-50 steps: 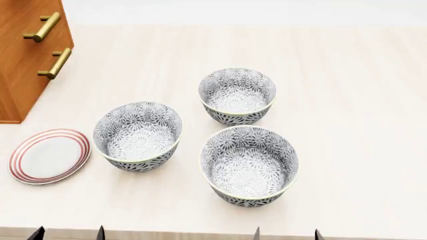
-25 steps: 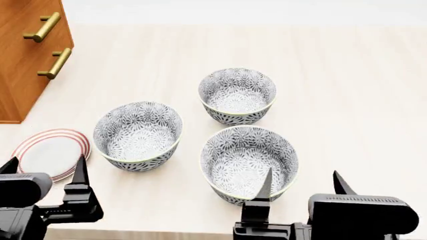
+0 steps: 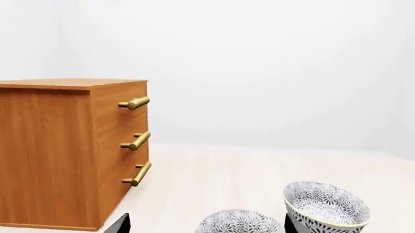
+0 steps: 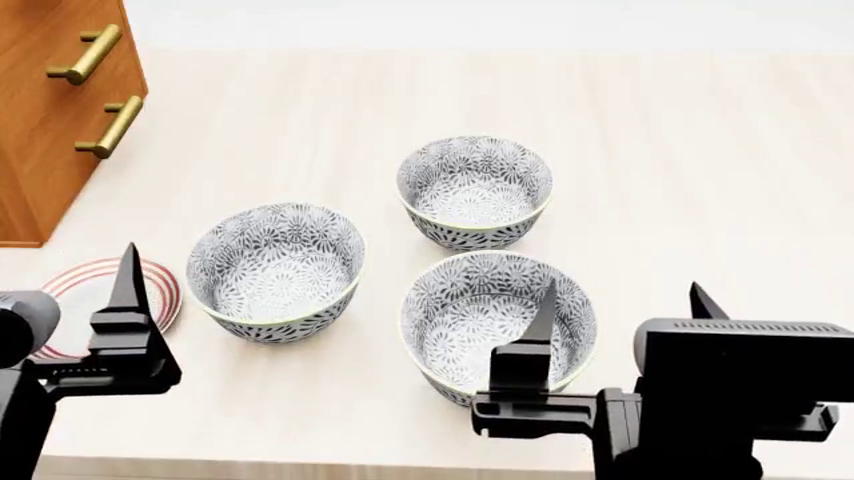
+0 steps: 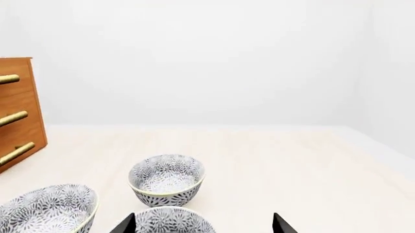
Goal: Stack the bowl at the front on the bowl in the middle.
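Three grey floral bowls stand on the pale table [image 4: 694,150]. The front bowl [image 4: 498,330] is nearest me, and its rim shows in the right wrist view as the front bowl [image 5: 172,222]. The middle bowl [image 4: 276,270] sits to its left and a little farther back. My right gripper [image 4: 622,290] hovers open over the front bowl's right side, one finger above the bowl. My left gripper [image 4: 64,268] hangs open at the left, with the middle bowl [image 3: 240,223] low between its fingers in the wrist view. Neither gripper holds anything.
A third bowl [image 4: 474,190] stands at the back. A red-rimmed plate [image 4: 83,292] lies under the left gripper. A wooden dresser [image 4: 54,110] with brass handles fills the far left corner. Bare table stretches to the right.
Both arms have risen into the head view from the bottom edge and moved forward. The right gripper now overlaps the front bowl. The bowls have not moved.
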Robot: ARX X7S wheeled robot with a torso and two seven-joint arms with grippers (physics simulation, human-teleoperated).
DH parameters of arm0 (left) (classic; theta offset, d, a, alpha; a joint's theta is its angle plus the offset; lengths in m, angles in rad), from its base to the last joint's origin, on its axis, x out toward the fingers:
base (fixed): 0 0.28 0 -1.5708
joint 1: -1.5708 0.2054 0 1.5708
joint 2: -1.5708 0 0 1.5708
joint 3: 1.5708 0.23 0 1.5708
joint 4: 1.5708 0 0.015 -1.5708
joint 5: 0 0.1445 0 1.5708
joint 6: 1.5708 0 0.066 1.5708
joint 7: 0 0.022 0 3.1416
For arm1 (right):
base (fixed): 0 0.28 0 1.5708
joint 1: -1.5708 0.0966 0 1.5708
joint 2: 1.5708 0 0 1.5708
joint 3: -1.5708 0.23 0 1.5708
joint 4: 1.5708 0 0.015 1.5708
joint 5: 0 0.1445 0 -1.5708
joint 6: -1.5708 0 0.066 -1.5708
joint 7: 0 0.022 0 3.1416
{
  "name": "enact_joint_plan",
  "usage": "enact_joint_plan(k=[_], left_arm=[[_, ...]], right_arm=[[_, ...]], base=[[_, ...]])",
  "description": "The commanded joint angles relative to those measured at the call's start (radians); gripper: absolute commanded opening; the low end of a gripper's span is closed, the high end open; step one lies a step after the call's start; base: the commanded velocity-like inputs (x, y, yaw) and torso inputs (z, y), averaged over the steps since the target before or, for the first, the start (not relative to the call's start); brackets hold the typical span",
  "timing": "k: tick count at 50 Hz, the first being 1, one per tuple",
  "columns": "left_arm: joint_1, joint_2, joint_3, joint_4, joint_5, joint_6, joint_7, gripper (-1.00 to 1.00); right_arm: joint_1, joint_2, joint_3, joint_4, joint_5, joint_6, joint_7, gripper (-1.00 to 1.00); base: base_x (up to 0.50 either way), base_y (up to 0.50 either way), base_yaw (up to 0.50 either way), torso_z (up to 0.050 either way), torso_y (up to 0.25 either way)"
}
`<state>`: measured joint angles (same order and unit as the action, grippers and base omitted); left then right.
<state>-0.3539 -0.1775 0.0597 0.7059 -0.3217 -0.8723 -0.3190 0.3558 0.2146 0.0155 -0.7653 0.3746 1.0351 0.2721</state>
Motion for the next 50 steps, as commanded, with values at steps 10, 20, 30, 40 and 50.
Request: enact_joint_plan(k=[10,20,30,40,50], left_arm=[[0.001,-0.018,0.023,-0.015,0.012,0.035,-0.013,1.00],[0.002,-0.021,0.027,-0.024,0.014,0.047,-0.020,1.00],[0.003,-0.024,0.029,-0.030,0.010,0.054,-0.026,1.00],[0.004,-0.029,0.034,-0.031,0.008,0.059,-0.032,1.00],[0.002,-0.032,0.035,-0.031,0.002,0.062,-0.036,1.00]], right_arm=[[0.020,0.017,-0.035,0.008,-0.014,0.016,0.033,1.00],[0.019,0.026,-0.054,0.022,-0.025,0.002,0.042,1.00],[0.023,0.026,-0.057,0.037,-0.021,-0.010,0.043,1.00],[0.025,0.036,-0.080,0.033,-0.019,-0.009,0.041,1.00],[0.031,0.045,-0.087,0.024,-0.010,0.000,0.038,1.00]], base=[[0.00,0.00,0.00,0.000,0.000],[0.00,0.45,0.00,0.000,0.000],[0.00,0.35,0.00,0.000,0.000],[0.00,0.00,0.00,0.000,0.000],[0.47,0.00,0.00,0.000,0.000]])
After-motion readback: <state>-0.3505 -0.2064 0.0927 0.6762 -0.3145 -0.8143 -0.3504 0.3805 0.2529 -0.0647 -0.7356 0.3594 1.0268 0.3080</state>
